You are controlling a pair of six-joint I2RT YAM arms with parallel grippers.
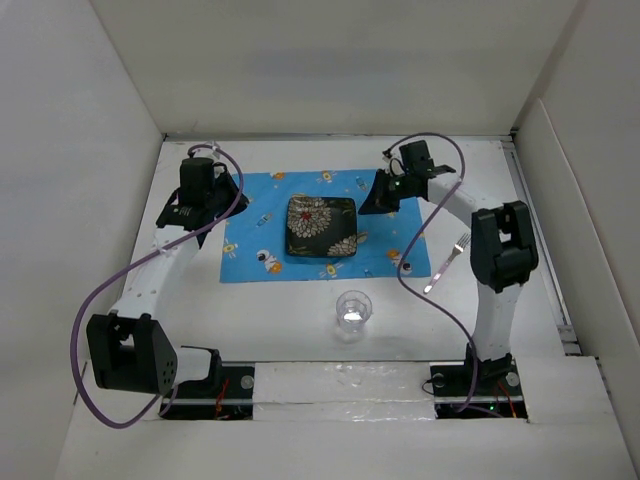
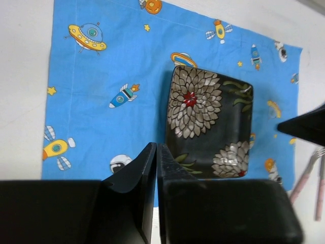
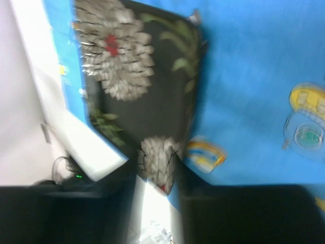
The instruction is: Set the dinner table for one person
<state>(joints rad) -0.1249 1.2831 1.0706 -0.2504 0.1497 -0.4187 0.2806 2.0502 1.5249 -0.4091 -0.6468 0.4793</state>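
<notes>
The white dinner table (image 1: 290,325) carries a blue cartoon-print mat (image 1: 255,215). A dark square plate with white flowers (image 1: 321,227) lies in the middle of the mat. A clear glass (image 1: 353,310) stands on the table in front of the mat. A fork (image 1: 447,260) lies to the right of the mat. My left gripper (image 1: 226,192) hovers over the mat's far left part, jaws shut and empty (image 2: 156,147). My right gripper (image 1: 381,195) hovers over the mat's far right, jaws shut and empty (image 3: 156,162), with a corner of the plate (image 3: 152,101) seen beyond them.
White walls close in the table at the back and both sides. Purple cables loop from both arms over the table. In the left wrist view the plate (image 2: 209,122) lies just ahead of the fingers and the right gripper's tip (image 2: 304,124) shows at the right edge.
</notes>
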